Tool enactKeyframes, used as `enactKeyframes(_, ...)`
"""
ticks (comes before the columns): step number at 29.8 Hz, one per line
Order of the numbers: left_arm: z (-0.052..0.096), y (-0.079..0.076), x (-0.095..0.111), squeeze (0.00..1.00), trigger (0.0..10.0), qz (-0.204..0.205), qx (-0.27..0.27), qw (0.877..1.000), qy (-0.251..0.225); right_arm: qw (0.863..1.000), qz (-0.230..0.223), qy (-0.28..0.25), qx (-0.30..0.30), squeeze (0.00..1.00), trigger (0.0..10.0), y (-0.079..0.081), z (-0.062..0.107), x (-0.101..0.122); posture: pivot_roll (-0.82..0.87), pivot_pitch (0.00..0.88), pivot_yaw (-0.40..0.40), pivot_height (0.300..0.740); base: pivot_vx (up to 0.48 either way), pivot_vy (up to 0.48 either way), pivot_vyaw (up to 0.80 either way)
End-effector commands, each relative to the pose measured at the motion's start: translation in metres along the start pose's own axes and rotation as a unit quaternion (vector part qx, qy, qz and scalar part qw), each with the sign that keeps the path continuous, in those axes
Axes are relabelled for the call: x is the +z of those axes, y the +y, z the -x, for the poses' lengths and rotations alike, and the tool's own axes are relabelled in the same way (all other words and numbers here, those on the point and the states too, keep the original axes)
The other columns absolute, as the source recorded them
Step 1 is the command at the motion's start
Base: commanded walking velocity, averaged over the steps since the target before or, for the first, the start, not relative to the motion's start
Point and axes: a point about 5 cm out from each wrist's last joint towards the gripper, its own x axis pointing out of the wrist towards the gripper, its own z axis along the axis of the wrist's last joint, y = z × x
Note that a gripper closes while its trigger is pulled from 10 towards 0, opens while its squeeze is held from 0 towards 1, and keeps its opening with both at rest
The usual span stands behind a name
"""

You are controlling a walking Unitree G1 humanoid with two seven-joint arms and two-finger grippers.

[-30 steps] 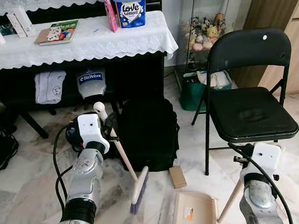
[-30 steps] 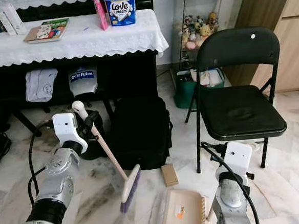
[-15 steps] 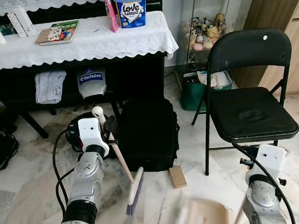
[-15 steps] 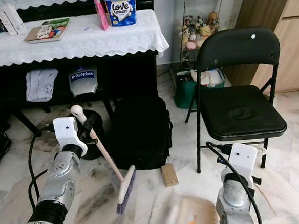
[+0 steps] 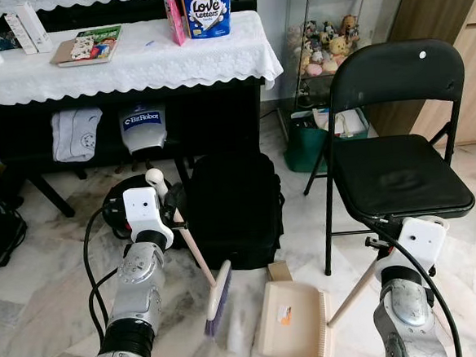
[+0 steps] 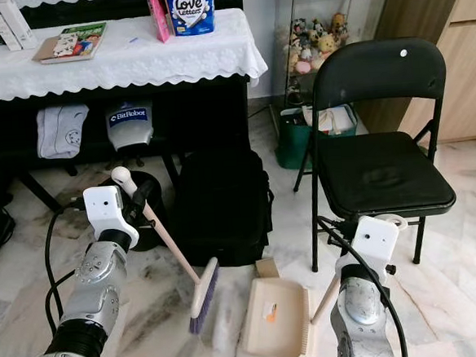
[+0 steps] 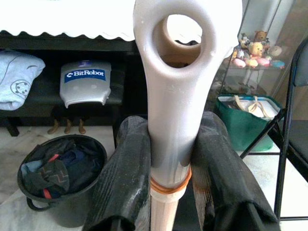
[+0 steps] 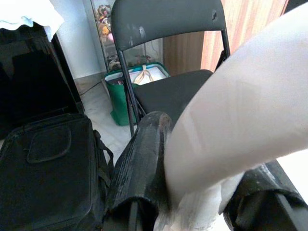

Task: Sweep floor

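Your left gripper (image 7: 166, 163) is clamped on the broom (image 5: 196, 259) handle, bristles on the marble floor (image 5: 42, 298) before the black bag (image 5: 233, 207). Just right of them the dustpan (image 5: 293, 322) lies flat, a small cardboard box (image 5: 279, 271) at its far edge. Your right gripper (image 8: 192, 192) grips the dustpan's handle beside the chair (image 5: 401, 167).

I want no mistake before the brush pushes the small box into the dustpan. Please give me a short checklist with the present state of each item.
1. Left gripper jaws shut on the brush handle: ok.
2. Right gripper jaws shut on the dustpan handle: ok.
3. Dustpan on the floor beside the brush head: ok.
4. Small box inside the dustpan: not ok, it lies behind the pan.
5. Dustpan edge flat against the floor: cannot tell.
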Motion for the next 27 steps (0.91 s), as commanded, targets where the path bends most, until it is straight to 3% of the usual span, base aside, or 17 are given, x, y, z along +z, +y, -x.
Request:
enactKeyframes(1, -0.002, 0.002, 0.010, 0.00, 10.0, -0.002, -0.001, 1.000, -0.026, 1.000, -0.011, -0.021, 0.006, 0.00, 10.0, 0.003, -0.001, 0.008, -0.14, 0.053, 0.043, 0.740, 0.000, 0.000, 0.00)
enactKeyframes(16, 0.002, 0.010, 0.000, 0.00, 10.0, -0.032, 0.024, 0.999, -0.013, 1.000, -0.004, -0.003, 0.020, 0.00, 10.0, 0.006, -0.001, -0.001, -0.15, 0.055, 0.043, 0.740, 0.000, 0.000, 0.00)
enactKeyframes(27, 0.001, 0.013, -0.002, 0.00, 10.0, -0.037, 0.045, 0.998, -0.013, 0.999, 0.008, 0.011, 0.033, 0.00, 10.0, 0.012, -0.013, -0.006, -0.15, 0.064, 0.036, 0.740, 0.000, 0.000, 0.00)
